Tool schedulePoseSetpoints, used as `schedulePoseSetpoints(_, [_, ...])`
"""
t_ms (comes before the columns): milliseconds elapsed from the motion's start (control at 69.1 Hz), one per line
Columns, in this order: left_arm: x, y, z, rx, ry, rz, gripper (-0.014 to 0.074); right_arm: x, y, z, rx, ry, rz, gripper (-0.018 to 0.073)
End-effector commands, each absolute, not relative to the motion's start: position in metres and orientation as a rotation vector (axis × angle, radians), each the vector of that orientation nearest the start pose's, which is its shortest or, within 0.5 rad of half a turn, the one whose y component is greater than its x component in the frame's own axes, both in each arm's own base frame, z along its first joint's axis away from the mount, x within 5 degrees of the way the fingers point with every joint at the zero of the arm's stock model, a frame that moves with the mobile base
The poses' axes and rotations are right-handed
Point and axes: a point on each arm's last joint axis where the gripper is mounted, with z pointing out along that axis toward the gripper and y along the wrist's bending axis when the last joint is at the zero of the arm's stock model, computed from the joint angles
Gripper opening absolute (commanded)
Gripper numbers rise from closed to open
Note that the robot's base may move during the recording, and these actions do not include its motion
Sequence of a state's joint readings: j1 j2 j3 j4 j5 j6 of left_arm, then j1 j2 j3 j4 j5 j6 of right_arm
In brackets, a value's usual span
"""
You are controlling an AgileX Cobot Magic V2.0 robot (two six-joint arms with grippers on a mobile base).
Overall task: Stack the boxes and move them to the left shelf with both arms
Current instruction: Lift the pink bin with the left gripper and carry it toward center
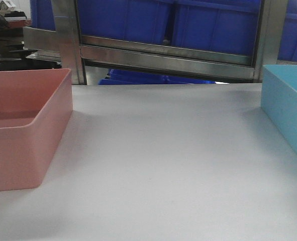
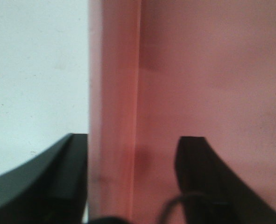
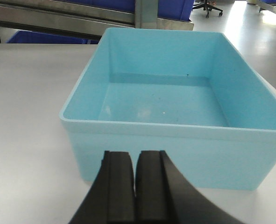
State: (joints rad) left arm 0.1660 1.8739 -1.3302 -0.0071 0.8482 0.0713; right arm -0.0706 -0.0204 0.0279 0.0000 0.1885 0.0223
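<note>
While our left gripper (image 2: 135, 140) hangs released astride one wall of the smooth salmon-pink square plastic tub (image 2: 212, 70), our right gripper (image 3: 135, 155), clenched empty, faces the light-blue plastic tub (image 3: 175, 144).

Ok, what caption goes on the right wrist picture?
Closed right claw facing an empty light-blue square plastic tub on the white tabletop.

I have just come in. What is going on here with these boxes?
A two-arm robot is working on two boxes. The pink box and the blue box stand apart on the table, not yet stacked. The left claw is open, with a wall of the pink box between its fingers. The right claw is shut, just in front of the blue box and holding nothing.
</note>
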Motion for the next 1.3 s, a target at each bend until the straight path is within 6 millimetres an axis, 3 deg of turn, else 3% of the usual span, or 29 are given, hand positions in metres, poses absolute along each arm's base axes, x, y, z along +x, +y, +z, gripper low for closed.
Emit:
schedulePoseSetpoints(0, [0.378,0.063,0.23,-0.14,2.771,0.046,0.0099,0.056,-0.004,0.201,0.069,1.586,-0.054,0.0046])
schedulePoseSetpoints(101, [0.377,0.063,0.23,-0.137,2.772,0.051,-0.0017,0.056,-0.004,0.201,0.069,1.586,-0.054,0.0046])
schedulePoseSetpoints(448, [0.376,0.06,0.235,-0.167,2.764,0.001,-0.0008,0.056,-0.004,0.201,0.069,1.586,-0.054,0.0046])
schedulePoseSetpoints(550, [0.372,0.057,0.25,-0.177,2.72,-0.02,-0.0007,0.056,-0.004,0.201,0.069,1.586,-0.054,0.0046])
schedulePoseSetpoints(766, [0.35,0.044,0.306,-0.236,2.551,-0.154,-0.0007,0.056,-0.004,0.201,0.069,1.585,-0.054,0.0046])
schedulePoseSetpoints(882, [0.337,0.029,0.333,-0.214,2.467,-0.257,-0.0007,0.056,-0.004,0.201,0.069,1.585,-0.054,0.0046])
schedulePoseSetpoints(1012, [0.328,0.003,0.351,-0.183,2.411,-0.389,-0.0007,0.056,-0.004,0.201,0.069,1.585,-0.054,0.0046])
schedulePoseSetpoints(1287, [0.33,-0.059,0.347,-0.111,2.413,-0.601,-0.0006,0.056,-0.004,0.201,0.069,1.584,-0.054,0.0046])
